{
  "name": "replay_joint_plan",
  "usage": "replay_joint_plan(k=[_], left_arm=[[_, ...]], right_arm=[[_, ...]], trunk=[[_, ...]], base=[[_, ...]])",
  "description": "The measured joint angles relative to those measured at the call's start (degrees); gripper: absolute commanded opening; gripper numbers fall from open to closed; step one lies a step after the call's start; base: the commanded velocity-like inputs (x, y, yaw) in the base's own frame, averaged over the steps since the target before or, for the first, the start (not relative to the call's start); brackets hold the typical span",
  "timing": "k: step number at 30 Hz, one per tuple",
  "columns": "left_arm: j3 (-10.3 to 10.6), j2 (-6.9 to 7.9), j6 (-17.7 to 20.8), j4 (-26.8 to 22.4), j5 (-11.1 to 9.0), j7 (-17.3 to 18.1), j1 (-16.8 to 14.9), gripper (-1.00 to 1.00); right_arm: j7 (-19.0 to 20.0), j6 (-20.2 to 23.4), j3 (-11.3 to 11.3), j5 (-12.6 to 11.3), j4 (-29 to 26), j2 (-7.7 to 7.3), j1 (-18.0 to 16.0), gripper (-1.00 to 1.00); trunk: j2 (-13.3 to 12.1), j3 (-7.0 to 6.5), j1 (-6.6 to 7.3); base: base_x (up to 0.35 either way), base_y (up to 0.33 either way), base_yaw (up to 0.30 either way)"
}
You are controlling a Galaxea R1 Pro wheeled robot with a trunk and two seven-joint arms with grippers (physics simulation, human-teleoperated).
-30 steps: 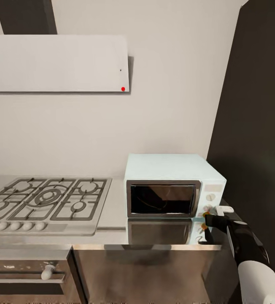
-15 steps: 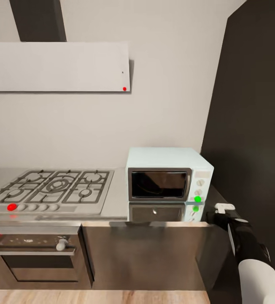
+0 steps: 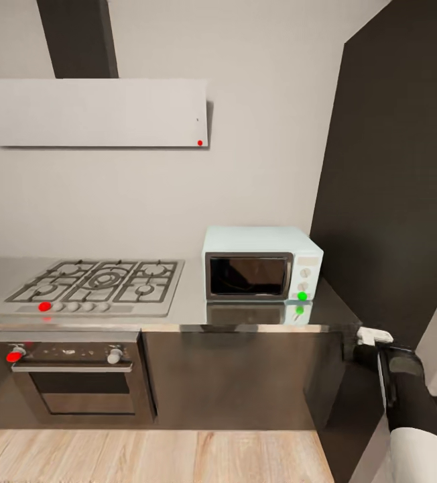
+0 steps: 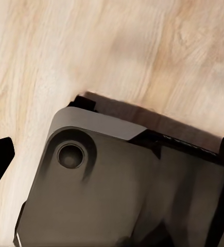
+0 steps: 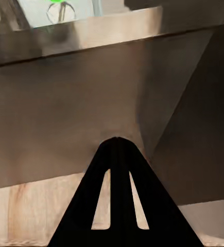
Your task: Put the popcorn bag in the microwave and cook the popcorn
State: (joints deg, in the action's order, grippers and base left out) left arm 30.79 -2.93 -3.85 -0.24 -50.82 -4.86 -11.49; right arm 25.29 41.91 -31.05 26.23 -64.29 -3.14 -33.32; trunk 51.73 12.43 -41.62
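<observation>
**Popcorn bag out of sight, microwave shut and lit green**

Popcorn bag: I cannot find it on any stretch of tabletop I can see, and I judge it sits inside the microwave, behind the dark glass door, which is closed. That glass gives back only a dim brown reflection, so whether the sack or any kernels lie within is beyond me. The microwave stands on the steel tabletop just right of the hob, close to the dark tall panel, with its door facing me. A green dot glows at the lower corner of its control strip, mirrored in the steel below; I take that as a sign the heating is on, though that is my reading, not something proven.

My right jaws hang off the right end of the tabletop, lower than its shiny edge and apart from the microwave, pointing at the brown cabinet front. The two fingers lie pressed together with no gap and nothing between them. I judge they are parked there because the knob work is finished and only waiting remains.

My left jaws are open: that wrist looks down on plank floor and my own dark base, with one black finger tip at each side edge of the frame, wide apart.

The oven below the hob shows a red dot; the hood is cut off at the left.
</observation>
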Motion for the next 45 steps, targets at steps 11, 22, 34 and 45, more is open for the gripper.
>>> replay_joint_plan(k=[11,22,34,45], left_arm=[[0.01,0.13,0.02,-0.01,0.37,0.10,0.00,1.00],[0.08,0.48,0.02,0.00,0.72,0.10,0.00,1.00],[0.24,1.30,0.22,0.08,0.78,0.15,0.00,1.00],[0.48,3.10,-1.61,-0.17,1.07,0.03,-0.01,1.00]], right_arm=[[-16.01,-41.34,0.44,8.24,63.55,-5.74,3.24,-1.00],[-18.56,-45.33,0.03,1.53,66.01,-5.01,20.98,-1.00],[-19.58,-49.71,0.08,1.07,65.97,-5.06,26.09,-1.00],[-19.43,-49.69,0.33,1.33,65.85,2.74,26.79,-1.00]], trunk=[[0.02,0.00,0.03],[0.02,0.00,0.03],[0.02,0.00,0.03],[0.02,0.00,0.03]], base=[[-0.024,0.000,0.000],[0.000,0.000,0.000],[0.000,0.000,0.000],[0.000,0.000,0.000]])
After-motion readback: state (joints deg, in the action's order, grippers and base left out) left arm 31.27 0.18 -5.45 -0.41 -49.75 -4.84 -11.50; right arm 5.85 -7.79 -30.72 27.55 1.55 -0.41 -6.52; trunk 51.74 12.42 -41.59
